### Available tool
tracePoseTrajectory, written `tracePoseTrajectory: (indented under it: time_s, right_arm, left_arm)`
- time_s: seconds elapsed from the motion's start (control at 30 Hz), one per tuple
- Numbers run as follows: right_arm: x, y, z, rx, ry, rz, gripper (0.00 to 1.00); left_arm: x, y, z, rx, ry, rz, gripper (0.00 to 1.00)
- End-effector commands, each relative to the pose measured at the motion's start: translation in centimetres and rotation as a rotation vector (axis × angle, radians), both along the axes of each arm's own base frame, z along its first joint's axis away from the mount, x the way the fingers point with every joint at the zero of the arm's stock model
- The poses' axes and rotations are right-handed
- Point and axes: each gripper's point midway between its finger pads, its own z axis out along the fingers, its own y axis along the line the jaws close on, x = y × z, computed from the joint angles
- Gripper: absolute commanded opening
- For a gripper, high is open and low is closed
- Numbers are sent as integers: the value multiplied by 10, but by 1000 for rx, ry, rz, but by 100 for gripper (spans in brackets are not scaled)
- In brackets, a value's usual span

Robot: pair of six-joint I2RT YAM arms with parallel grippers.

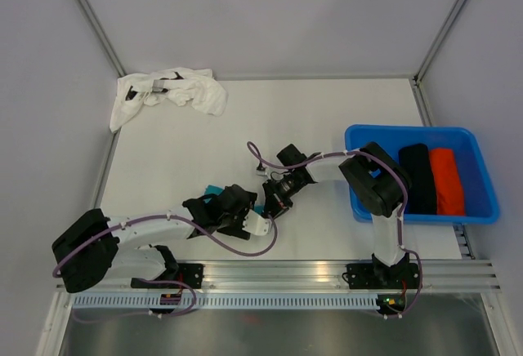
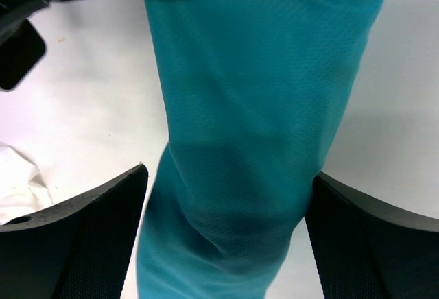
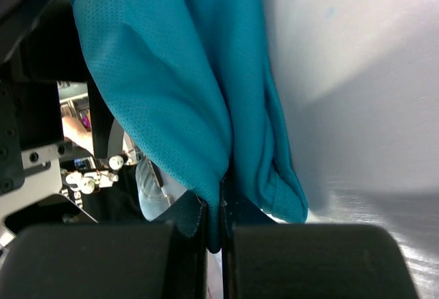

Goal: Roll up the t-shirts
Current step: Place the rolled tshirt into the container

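The teal t-shirt (image 2: 254, 93) hangs as a thick bunched strip between my two grippers; in the top view a small teal corner (image 1: 212, 190) shows beside the left wrist and another bit between the grippers. My left gripper (image 2: 230, 175) is open, its fingers (image 2: 96, 237) standing on either side of the strip without squeezing it. My right gripper (image 3: 219, 206) is shut on a fold of the teal shirt (image 3: 171, 73), lifted off the table. The two grippers meet near the table's front middle, left (image 1: 239, 209) and right (image 1: 274, 197). The white t-shirt (image 1: 167, 95) lies crumpled at the back left corner.
A blue bin (image 1: 359, 140) at the right holds a black roll (image 1: 418, 178) and an orange roll (image 1: 445, 180). The white table (image 1: 327, 111) is walled at the back and sides. A bit of white cloth (image 2: 17, 189) shows low left in the left wrist view.
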Motion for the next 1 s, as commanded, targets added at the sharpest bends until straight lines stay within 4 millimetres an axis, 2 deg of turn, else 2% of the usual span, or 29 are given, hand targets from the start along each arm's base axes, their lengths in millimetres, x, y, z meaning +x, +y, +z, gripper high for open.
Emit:
tracePoseTrajectory:
  time_s: [0.0, 0.13, 0.2, 0.23, 0.3, 0.33, 0.4, 0.43, 0.53, 0.63, 0.7, 0.73, 0.77, 0.8, 0.83, 0.87, 0.9, 0.93, 0.97]
  right_arm:
    - [1, -1, 5, 30, 1, 44, 0]
    - [8, -6, 6, -5, -54, 45, 2]
    - [19, -9, 1, -62, -124, 20, 16]
    - [25, -9, 6, -77, -169, 3, 22]
    - [40, -14, 5, -138, -266, -37, 45]
    - [46, -13, 18, -133, -318, -55, 52]
    - [55, -15, 28, -148, -386, -83, 76]
    - [65, -19, 38, -168, -447, -116, 98]
    - [76, -32, 51, -235, -522, -164, 98]
    - [87, -49, 61, -292, -602, -226, 98]
    - [101, -60, 71, -325, -671, -310, 98]
    - [105, -68, 84, -321, -729, -353, 98]
    - [120, -80, 91, -371, -808, -420, 98]
    - [127, -86, 101, -378, -866, -466, 98]
    - [136, -90, 128, -327, -962, -540, 98]
    - [143, -94, 143, -307, -1030, -585, 98]
    - [151, -95, 188, -201, -1153, -678, 98]
    - [148, -99, 191, -168, -1212, -679, 98]
    - [147, -100, 205, -110, -1268, -707, 98]
  left_arm:
    - [-19, 13, -19, 76, 167, -59, 92]
    - [-26, 22, -22, 116, 206, -79, 82]
    - [-31, 19, -24, 104, 241, -89, 71]
    - [-33, 20, -25, 98, 258, -67, 63]
    - [-34, 17, -26, 84, 279, -41, 61]
    - [-36, 17, -26, 71, 295, -9, 61]
    - [-41, 15, -29, 54, 336, 15, 59]
    - [-44, 16, -31, 44, 362, 52, 59]
    - [-45, 18, -38, 43, 416, 126, 59]
    - [-46, 13, -33, -34, 479, 139, 60]
    - [-46, 10, -27, -79, 513, 141, 61]
    - [-45, 9, -24, -93, 515, 142, 61]
    - [-46, 7, -22, -105, 527, 133, 61]
    - [-46, 7, -21, -111, 533, 133, 62]
    - [-45, 7, -20, -120, 535, 136, 62]
    - [-44, 6, -18, -126, 541, 134, 62]
    - [-46, 7, -18, -132, 565, 130, 62]
    - [-46, 6, -18, -135, 578, 130, 62]
    - [-47, 7, -18, -138, 597, 126, 62]
